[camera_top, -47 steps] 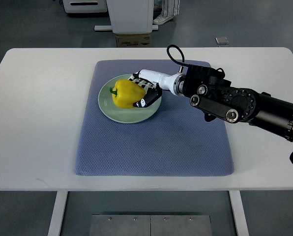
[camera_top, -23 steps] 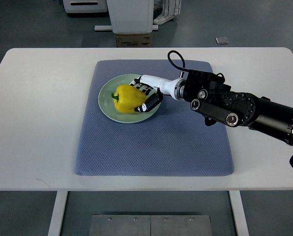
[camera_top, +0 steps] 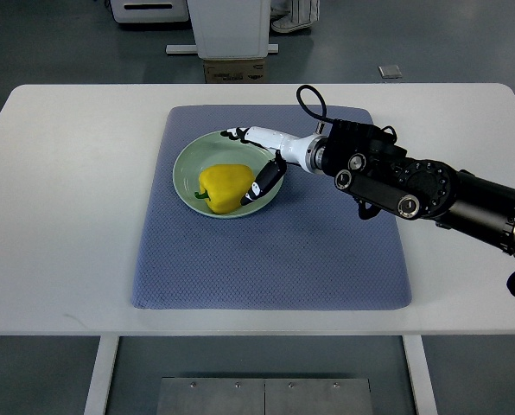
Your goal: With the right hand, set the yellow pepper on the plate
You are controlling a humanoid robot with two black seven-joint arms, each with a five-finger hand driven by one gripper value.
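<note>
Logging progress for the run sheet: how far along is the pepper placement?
Nearly done. The yellow pepper lies on the green plate, which sits on the blue mat. In hand: the right hand is open beside the pepper, one dark fingertip close against its right side, the other fingers spread over the plate's far rim. Left: pull the hand clear of the plate.

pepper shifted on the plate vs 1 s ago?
Yes. The yellow pepper sat toward the plate's far side; now it lies nearer the near rim, stem turned down-left. The right hand has opened off it.
</note>
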